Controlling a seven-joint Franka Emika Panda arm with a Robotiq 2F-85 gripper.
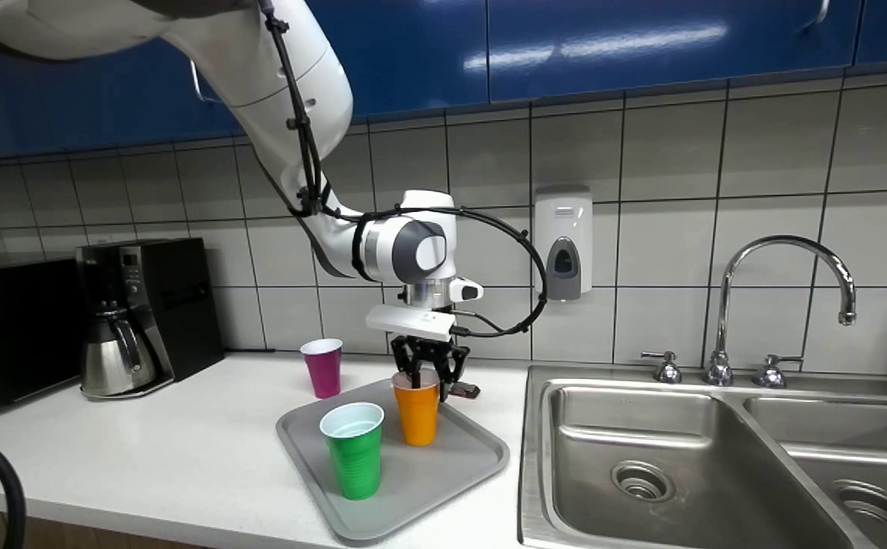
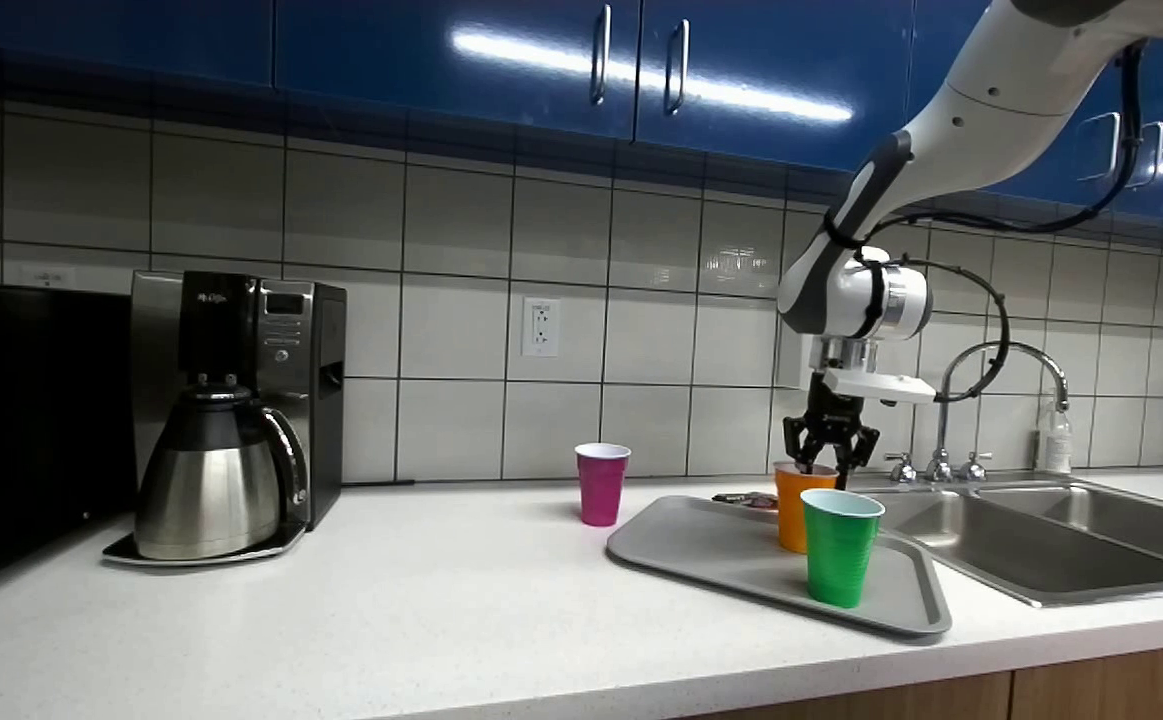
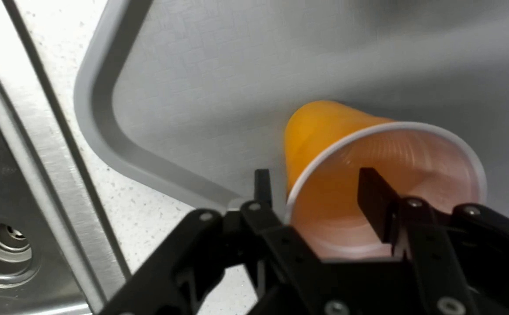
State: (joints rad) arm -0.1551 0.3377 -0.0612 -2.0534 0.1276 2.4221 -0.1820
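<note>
An orange cup (image 1: 417,418) with a pale inside stands upright on a grey tray (image 1: 420,488). My gripper (image 3: 314,183) points down at this cup with its jaws apart. One finger (image 3: 374,201) reaches inside the cup, while the opposite finger (image 3: 263,188) is outside the rim. In the wrist view gaps show between both fingers and the cup wall, so nothing is gripped. A green cup (image 2: 841,555) is upright on the same tray, nearer the counter's front edge. Off the tray, toward the back wall, stands a magenta cup (image 2: 601,490).
A double steel sink (image 1: 641,427) with a curved faucet (image 1: 786,244) adjoins the tray side. The coffee maker (image 2: 241,430) and a black box-like appliance (image 2: 31,430) stand at the opposite end. A small dark object (image 1: 464,390) lies behind the tray. A soap dispenser (image 1: 563,244) hangs on the wall.
</note>
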